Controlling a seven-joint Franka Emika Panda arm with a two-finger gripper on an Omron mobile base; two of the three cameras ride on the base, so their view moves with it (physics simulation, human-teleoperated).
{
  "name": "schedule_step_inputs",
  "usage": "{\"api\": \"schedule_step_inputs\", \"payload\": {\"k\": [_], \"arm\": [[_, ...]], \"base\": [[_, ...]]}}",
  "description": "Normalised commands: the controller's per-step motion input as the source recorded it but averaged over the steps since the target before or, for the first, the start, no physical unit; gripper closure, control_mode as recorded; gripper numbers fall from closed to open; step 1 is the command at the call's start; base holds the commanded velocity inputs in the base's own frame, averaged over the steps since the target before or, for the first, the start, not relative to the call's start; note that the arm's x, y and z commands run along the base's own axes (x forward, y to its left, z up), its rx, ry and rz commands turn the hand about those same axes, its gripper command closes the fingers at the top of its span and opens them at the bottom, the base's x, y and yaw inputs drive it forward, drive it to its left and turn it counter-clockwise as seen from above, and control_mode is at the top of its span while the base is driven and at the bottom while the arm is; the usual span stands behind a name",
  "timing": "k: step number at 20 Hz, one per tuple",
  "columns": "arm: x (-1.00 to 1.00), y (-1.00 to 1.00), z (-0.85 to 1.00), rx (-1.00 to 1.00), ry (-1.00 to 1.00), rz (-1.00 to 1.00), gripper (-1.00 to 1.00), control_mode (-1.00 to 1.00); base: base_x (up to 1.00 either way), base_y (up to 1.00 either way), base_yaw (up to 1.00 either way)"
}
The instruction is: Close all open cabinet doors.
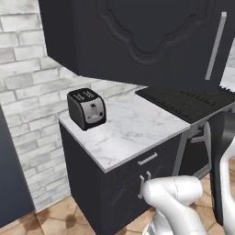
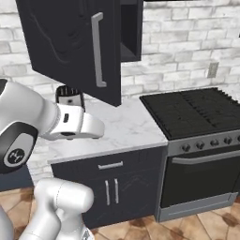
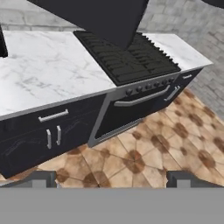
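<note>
Looking forward and down from behind, left and right, onto marble counter (image 1: 133,133), stove (image 2: 197,115) and open cabinet door (image 2: 70,42). Peering from hand height, lower and closer in, across the same counter (image 3: 43,70) and stove (image 3: 127,57).

Even, flat, perhaps slightly soft rendering

Whitewashed brick wall (image 2: 187,42) with a small outlet plate (image 2: 213,70). White marble counter (image 1: 133,126) over dark base cabinets (image 2: 110,187) with silver pulls. Toaster (image 1: 86,108) at the counter's left rear corner. Black gas stove (image 2: 197,112) beside the counter's right edge; oven door below. Brown patterned tile floor (image 3: 144,153).
</note>
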Motion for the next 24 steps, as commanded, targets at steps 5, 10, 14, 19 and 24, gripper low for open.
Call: {"api": "schedule_step_inputs", "payload": {"k": [5,10,14,19,24], "arm": [[0.00,0.00,0.00,0.00,0.00,0.00,-1.00,1.00],[0.00,0.00,0.00,0.00,0.00,0.00,-1.00,1.00],[0.00,0.00,0.00,0.00,0.00,0.00,-1.00,1.00],[0.00,0.00,0.00,0.00,0.00,0.00,-1.00,1.00],[0.00,0.00,0.00,0.00,0.00,0.00,-1.00,1.00]], "base": [[0.17,-0.47,0.07],[0.28,-0.39,0.10],[0.16,-0.21,0.07],[0.00,-0.02,0.01],[0.00,0.00,0.00]]}}
